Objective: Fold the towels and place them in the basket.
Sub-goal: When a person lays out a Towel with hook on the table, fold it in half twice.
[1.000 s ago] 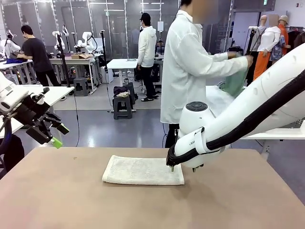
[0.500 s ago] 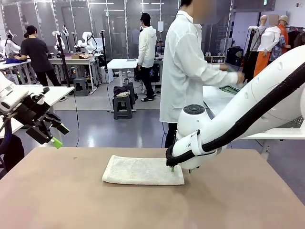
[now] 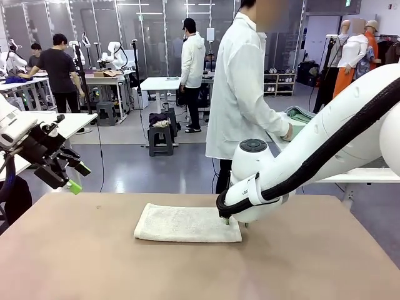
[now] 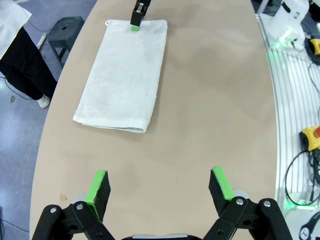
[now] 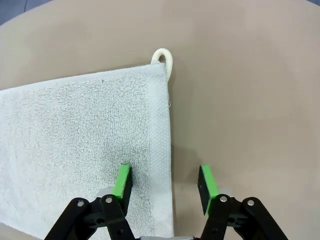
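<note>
Off-white terry towel (image 3: 187,223) lies folded into a long strip on the brown table (image 3: 81,262), towards the far edge. It is flat, with its small hanging loop (image 5: 162,56) poking out at one corner. The right gripper (image 5: 165,176) is down at that short end, fingers apart and straddling the hem: one green pad (image 5: 124,181) over the cloth, the other over bare tabletop, nothing pinched. The left gripper (image 4: 160,182) hovers up at the left end, spread wide and holding nothing, well apart from the towel. Across the table, a person in a white coat (image 3: 240,94) stands turned towards a side table
</note>
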Controlling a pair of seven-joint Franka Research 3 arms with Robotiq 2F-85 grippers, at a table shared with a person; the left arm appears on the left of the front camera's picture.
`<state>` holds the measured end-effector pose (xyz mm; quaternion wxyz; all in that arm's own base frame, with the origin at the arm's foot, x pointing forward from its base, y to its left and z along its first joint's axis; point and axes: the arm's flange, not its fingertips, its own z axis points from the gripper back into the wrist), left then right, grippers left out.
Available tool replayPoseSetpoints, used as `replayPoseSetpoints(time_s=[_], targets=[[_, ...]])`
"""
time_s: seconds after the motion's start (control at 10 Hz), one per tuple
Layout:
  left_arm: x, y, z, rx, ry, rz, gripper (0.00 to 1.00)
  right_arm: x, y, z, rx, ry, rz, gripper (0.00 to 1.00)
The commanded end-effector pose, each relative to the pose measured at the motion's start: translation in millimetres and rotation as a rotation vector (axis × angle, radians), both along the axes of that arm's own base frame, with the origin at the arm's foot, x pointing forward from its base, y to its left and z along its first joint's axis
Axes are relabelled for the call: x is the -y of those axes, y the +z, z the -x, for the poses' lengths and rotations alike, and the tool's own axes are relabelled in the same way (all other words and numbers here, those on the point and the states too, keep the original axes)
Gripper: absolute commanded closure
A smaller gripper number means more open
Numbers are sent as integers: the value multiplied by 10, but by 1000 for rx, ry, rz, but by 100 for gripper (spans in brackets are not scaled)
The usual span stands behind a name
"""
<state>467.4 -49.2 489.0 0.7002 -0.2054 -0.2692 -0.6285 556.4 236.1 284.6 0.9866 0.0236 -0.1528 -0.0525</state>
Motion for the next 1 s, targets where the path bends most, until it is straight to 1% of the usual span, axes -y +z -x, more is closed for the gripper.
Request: replayPoseSetpoints(time_s=[0.0,0.1,0.2,0.4,0.7,0.9], targets=[[-5,2,1,0,1,1,0,-102,-40,-36,14,-37,-1,27],[-5,2,1,0,1,1,0,-122,-46,-40,10,-30,2,43],[-5,2,1,0,1,1,0,-130,-58,-53,6,-33,0,52],[-5,2,1,0,1,1,0,-147,-71,-64,-3,-34,5,52],[-5,2,1,0,1,1,0,-165,-60,-53,-12,-36,14,81],[-5,2,1,0,1,1,0,-180,-55,-41,-32,-40,48,100]])
